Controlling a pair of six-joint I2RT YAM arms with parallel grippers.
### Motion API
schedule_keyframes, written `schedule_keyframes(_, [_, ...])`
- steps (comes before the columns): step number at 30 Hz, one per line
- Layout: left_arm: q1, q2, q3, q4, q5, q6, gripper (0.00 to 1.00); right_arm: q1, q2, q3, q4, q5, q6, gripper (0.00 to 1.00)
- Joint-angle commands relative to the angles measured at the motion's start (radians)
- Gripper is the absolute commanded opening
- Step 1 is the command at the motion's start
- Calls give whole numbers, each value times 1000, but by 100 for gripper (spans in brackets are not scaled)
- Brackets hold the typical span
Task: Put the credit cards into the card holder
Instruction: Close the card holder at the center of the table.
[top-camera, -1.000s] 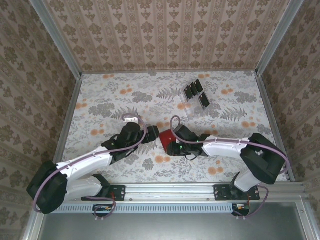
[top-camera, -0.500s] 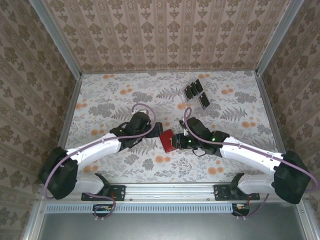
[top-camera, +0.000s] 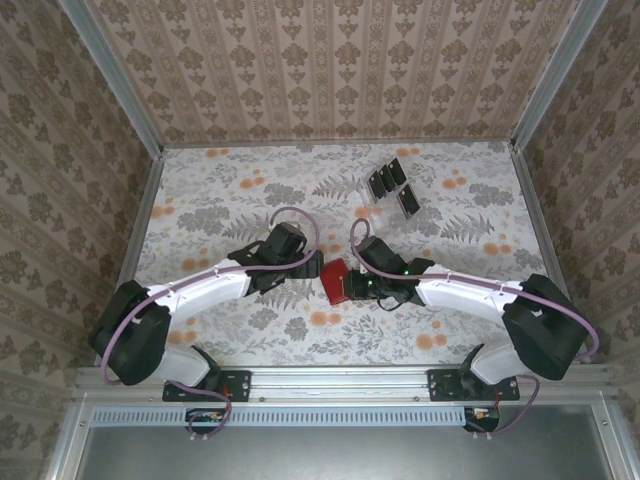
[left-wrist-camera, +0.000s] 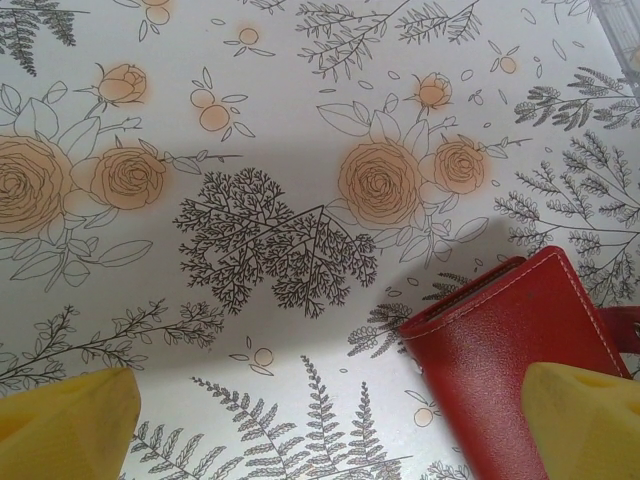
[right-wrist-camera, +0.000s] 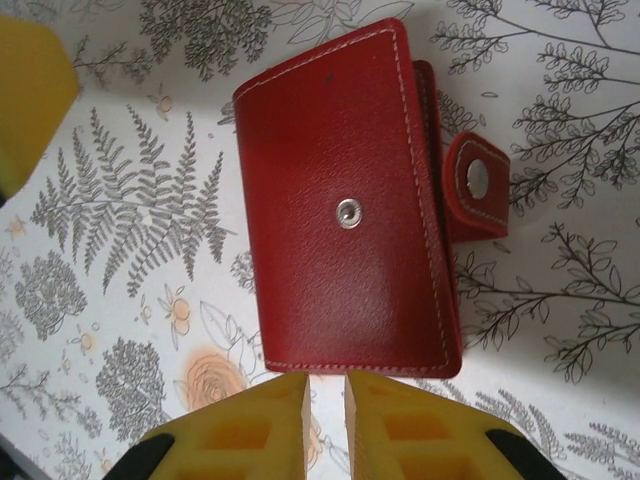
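The card holder (top-camera: 333, 279) is a red wallet lying folded shut on the flowered table, its tab (right-wrist-camera: 478, 185) unfastened beside the snap stud. My right gripper (top-camera: 352, 286) sits just at the wallet's right side; in the right wrist view its yellow fingers (right-wrist-camera: 400, 430) stand nearly together over the table at the wallet's (right-wrist-camera: 345, 210) short edge, with nothing between them. My left gripper (top-camera: 307, 266) is wide open at the wallet's left side, one finger (left-wrist-camera: 585, 420) over the wallet (left-wrist-camera: 500, 350). Several black credit cards (top-camera: 390, 182) stand far back.
The cards stand in a clear plastic rack (top-camera: 372, 212) behind the wallet, toward the back right. Metal rails (top-camera: 140, 230) and patterned walls close the table on three sides. The arms' bases sit on the rail at the near edge.
The right gripper's fingers have come nearly together. Both arms have shifted a little around the wallet, which stays in place. The left gripper stays wide open.
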Motion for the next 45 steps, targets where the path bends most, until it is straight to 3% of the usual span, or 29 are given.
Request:
schedule_keyframes(1, [5, 12, 5, 5, 7, 36, 100, -8, 30, -4, 44, -8, -23, 19])
schedule_keyframes(22, [-5, 32, -39, 93, 68, 31, 100, -8, 180, -5, 165, -71, 17, 15])
schedule_keyframes(45, [-13, 194, -8, 168, 49, 24, 100, -8, 197, -20, 183, -77, 26, 14])
